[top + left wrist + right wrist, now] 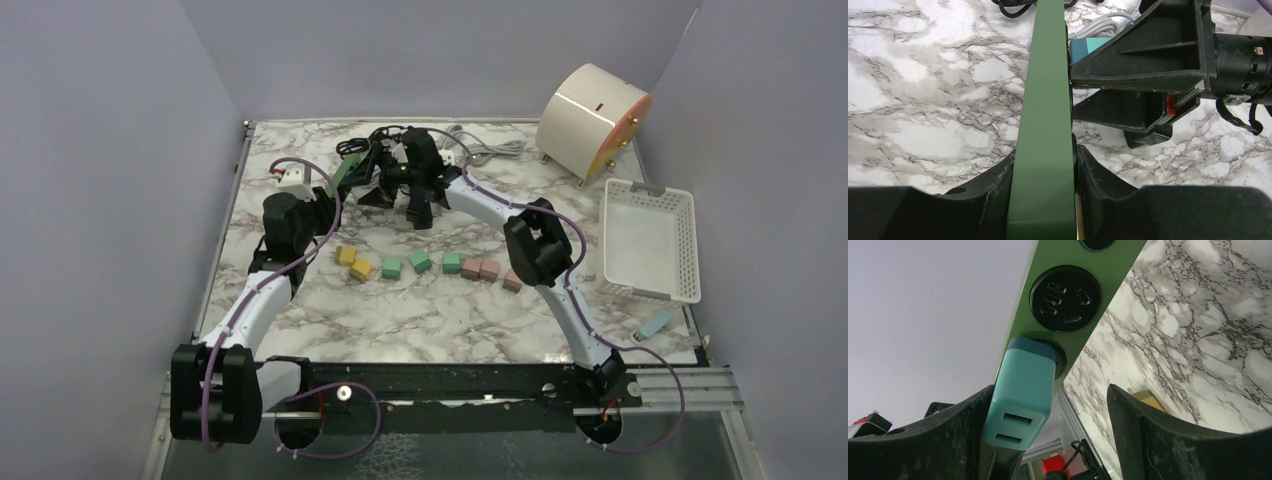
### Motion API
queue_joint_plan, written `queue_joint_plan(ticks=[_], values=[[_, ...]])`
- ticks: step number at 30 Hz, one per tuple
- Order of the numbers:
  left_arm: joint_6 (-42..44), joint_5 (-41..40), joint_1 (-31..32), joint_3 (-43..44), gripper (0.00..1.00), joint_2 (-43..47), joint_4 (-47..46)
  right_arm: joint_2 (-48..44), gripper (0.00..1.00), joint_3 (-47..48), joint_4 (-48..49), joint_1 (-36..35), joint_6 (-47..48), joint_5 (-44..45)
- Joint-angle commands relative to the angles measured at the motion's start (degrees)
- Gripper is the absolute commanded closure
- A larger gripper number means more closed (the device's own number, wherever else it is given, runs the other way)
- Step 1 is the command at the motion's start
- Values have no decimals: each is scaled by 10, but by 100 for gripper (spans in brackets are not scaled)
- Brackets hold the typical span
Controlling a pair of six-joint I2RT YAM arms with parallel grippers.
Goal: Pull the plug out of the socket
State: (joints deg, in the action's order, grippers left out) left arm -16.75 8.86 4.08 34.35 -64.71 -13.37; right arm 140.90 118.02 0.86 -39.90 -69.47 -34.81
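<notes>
clamped on green socket strip (pixel 1048 75) with left pincer (pixel 1045 167); spread apart round plugged-in teal plug (pixel 1023 390) with right pincer (pixel 1050 407); hemmed behind by black cables (pixel 380 133).

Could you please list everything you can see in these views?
power strip: one, green, back of table
plug: one, teal, in the power strip
yellow cubes: two, mid-table row, left end
green cubes: three, middle of row
pink cubes: three, right end of row
basket: one, white, right edge
drum: one, beige, back right
table: one, white marble
left end effector: one, black, shut on power strip
right end effector: one, black, open around plug
</notes>
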Motion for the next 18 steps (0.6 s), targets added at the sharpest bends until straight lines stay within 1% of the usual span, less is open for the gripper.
queue_joint_plan(ticks=[1, 6, 11, 15, 17, 18], values=[[8, 1, 7, 6, 100, 26, -73, -12, 21, -8, 29, 7, -19, 6], [9, 0, 11, 5, 100, 27, -73, -21, 30, -24, 55, 20, -30, 10], [11, 1, 13, 6, 100, 26, -72, -21, 41, -31, 75, 26, -41, 10], [11, 2, 13, 5, 100, 27, -71, -23, 45, -39, 89, 28, -43, 15], [12, 1, 14, 5, 100, 28, -71, -24, 51, -41, 94, 30, -44, 16], [12, 0, 15, 5, 100, 27, -71, -23, 57, -43, 97, 32, -45, 14]])
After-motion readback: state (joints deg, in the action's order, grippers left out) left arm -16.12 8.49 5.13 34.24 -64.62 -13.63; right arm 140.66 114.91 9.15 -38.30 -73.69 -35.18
